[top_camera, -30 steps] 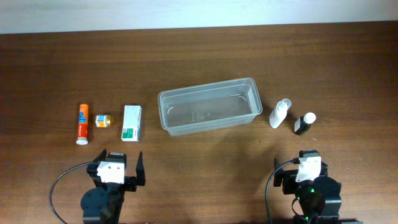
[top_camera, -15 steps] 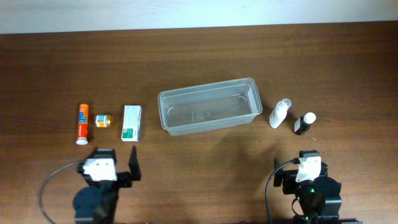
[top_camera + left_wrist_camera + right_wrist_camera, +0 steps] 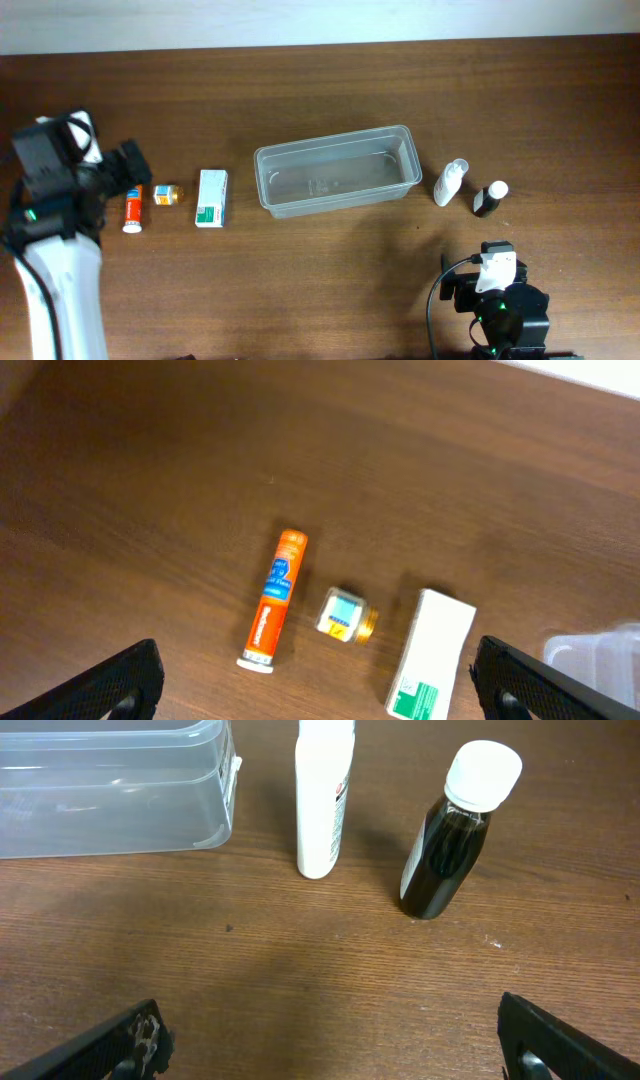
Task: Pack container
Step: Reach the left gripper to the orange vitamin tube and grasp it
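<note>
The clear plastic container [image 3: 338, 170] stands empty at mid-table; its corner shows in the left wrist view [image 3: 592, 650] and its end in the right wrist view [image 3: 110, 790]. Left of it lie a white-and-green carton [image 3: 211, 198] [image 3: 432, 655], a small amber jar [image 3: 166, 194] [image 3: 345, 615] and an orange tube [image 3: 131, 212] [image 3: 275, 598]. Right of it are a white bottle [image 3: 450, 182] [image 3: 325, 795] and a dark bottle with a white cap [image 3: 489, 199] [image 3: 455, 830]. My left gripper [image 3: 118, 172] [image 3: 315, 665] is open and empty, raised over the tube. My right gripper [image 3: 495, 272] [image 3: 328, 1020] is open and empty, near the front edge.
All items sit in one row across the brown wooden table [image 3: 330, 260]. The left arm's white link [image 3: 55, 290] runs along the table's left side. A pale wall borders the far edge.
My left arm has swung from the front edge up and left, and now hangs over the orange tube. The right arm and all items have not moved.
</note>
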Robot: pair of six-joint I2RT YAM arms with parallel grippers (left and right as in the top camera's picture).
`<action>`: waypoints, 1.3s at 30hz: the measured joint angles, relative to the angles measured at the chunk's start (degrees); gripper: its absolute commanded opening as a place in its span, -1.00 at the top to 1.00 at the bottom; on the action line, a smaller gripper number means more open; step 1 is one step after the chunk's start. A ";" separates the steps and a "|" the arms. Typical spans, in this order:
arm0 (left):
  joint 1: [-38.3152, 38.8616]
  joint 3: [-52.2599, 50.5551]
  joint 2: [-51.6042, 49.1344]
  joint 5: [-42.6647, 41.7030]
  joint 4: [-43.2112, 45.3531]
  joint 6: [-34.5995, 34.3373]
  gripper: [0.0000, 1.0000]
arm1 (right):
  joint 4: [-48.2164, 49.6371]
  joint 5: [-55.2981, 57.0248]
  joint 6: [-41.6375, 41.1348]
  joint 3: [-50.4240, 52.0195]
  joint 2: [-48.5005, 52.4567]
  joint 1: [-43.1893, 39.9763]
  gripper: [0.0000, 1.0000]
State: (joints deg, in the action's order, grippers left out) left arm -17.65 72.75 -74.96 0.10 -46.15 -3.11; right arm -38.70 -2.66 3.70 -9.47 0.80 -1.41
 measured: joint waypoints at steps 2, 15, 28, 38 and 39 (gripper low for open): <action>-1.95 1.53 -4.02 -1.62 -0.87 0.02 -0.99 | 0.00 0.00 0.00 0.00 0.00 0.00 -0.97; -3.43 2.16 -21.29 6.97 3.13 9.51 -0.59 | 0.00 0.02 -0.02 0.00 0.00 0.00 -0.97; -3.43 2.21 -38.84 6.08 7.67 17.53 -0.33 | 0.00 0.00 0.04 0.00 0.00 0.00 -0.97; -3.43 2.89 -40.24 5.73 7.78 18.45 0.87 | 0.00 0.02 -0.04 0.00 0.00 0.00 -0.97; -3.43 2.93 -40.26 5.75 7.65 18.38 0.90 | 0.00 0.02 0.00 0.00 0.00 0.00 -0.97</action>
State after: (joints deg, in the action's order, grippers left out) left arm -21.08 75.68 -115.22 5.85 -38.50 15.27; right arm -38.70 -2.63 3.70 -9.47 0.80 -1.41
